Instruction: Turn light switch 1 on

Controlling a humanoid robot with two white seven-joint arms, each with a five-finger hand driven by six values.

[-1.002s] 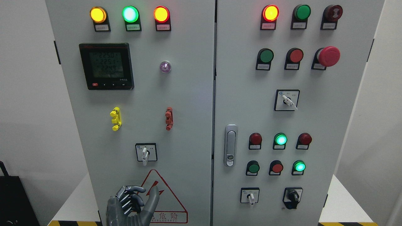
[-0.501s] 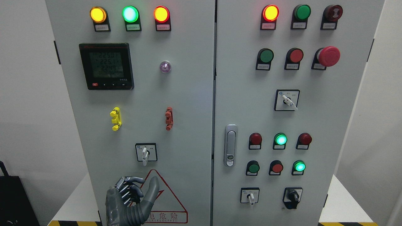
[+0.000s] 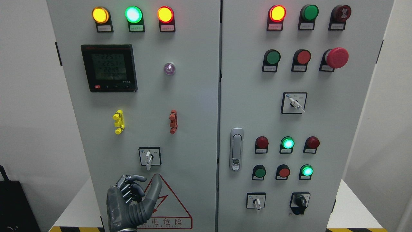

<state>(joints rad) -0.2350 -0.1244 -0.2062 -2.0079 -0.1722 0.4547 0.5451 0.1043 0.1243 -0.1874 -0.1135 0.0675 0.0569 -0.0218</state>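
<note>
A grey electrical cabinet fills the head view. On its left door (image 3: 190, 129) sits a small rotary selector switch (image 3: 149, 157) in a black square frame, its white lever pointing down. My left hand (image 3: 147, 184) rises from the bottom edge just below that switch, in front of the red warning triangle (image 3: 167, 203). Its thumb points up and its fingers (image 3: 133, 183) bend loosely, a gap between them, holding nothing. The thumb tip is a short way under the switch, not touching it. My right hand does not show.
The right door carries a latch handle (image 3: 236, 149), selector switches (image 3: 293, 103) (image 3: 256, 201) (image 3: 300, 201), lit green lamps (image 3: 287, 143) (image 3: 306, 170) and a red mushroom button (image 3: 336, 58). A meter (image 3: 109, 68) and yellow (image 3: 118, 121) and red (image 3: 173, 121) clips sit above my hand.
My left hand has moved upward toward the left door's selector switch, about 40 pixels over the second. The meter digits changed. Nothing else moved.
</note>
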